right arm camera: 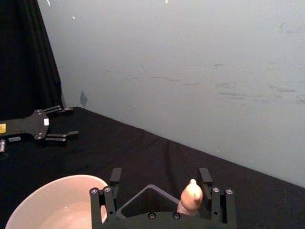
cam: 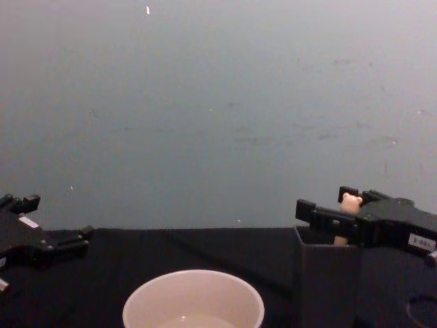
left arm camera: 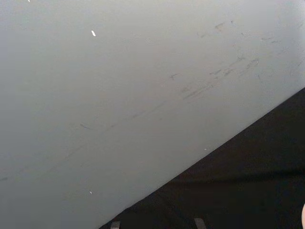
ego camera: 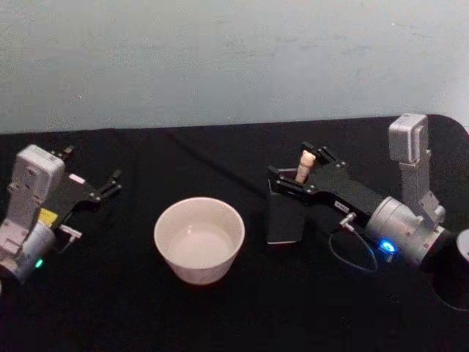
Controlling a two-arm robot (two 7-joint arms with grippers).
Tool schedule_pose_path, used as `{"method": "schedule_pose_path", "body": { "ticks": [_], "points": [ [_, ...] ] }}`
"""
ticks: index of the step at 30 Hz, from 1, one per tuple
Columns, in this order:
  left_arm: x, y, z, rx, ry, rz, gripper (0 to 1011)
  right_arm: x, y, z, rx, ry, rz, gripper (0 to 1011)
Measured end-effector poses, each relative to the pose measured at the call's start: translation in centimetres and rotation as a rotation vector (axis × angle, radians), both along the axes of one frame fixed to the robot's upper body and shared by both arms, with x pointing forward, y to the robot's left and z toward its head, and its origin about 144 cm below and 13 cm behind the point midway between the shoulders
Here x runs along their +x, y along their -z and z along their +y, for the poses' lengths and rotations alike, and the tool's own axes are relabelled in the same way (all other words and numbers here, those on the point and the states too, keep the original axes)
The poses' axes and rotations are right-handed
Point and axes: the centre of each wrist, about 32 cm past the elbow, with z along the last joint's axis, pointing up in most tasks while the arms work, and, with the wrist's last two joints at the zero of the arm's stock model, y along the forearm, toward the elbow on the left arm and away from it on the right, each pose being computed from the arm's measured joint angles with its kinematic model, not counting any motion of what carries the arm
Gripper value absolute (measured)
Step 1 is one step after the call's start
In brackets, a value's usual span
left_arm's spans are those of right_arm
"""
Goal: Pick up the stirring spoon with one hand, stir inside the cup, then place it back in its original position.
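The stirring spoon (ego camera: 305, 166) stands upright in the dark grey square holder (ego camera: 284, 218), its beige bear-head top (right arm camera: 192, 194) poking above the rim. My right gripper (ego camera: 294, 164) is open and straddles the handle just above the holder, one finger on each side; in the right wrist view the handle sits closer to one finger (right arm camera: 205, 177) than to the other. The spoon's neck and bowl are hidden inside the holder (cam: 328, 280). The cream-white cup (ego camera: 199, 239) stands to the holder's left. My left gripper (ego camera: 110, 184) rests open at the far left, away from the cup.
The table is covered in black cloth (ego camera: 220, 158) and backed by a pale grey-blue wall (ego camera: 220, 59). A loop of black cable (ego camera: 352, 253) hangs under the right wrist. A dark curtain (right arm camera: 24, 57) hangs at the wall's end, past the left gripper (right arm camera: 47, 130).
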Motion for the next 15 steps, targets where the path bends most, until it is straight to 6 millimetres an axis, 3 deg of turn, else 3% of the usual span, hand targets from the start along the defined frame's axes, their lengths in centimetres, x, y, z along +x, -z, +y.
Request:
{"method": "schedule_pose_path", "body": {
  "ticks": [8, 15],
  "points": [
    [0.0, 0.0, 0.0, 0.0, 0.0, 0.0, 1001, 0.2, -0.7, -0.1, 0.03, 0.012, -0.045, 1000],
    [0.0, 0.0, 0.0, 0.0, 0.0, 0.0, 1001, 0.9, -3.0, -0.9, 0.111, 0.138, -0.159, 1000]
  ]
}}
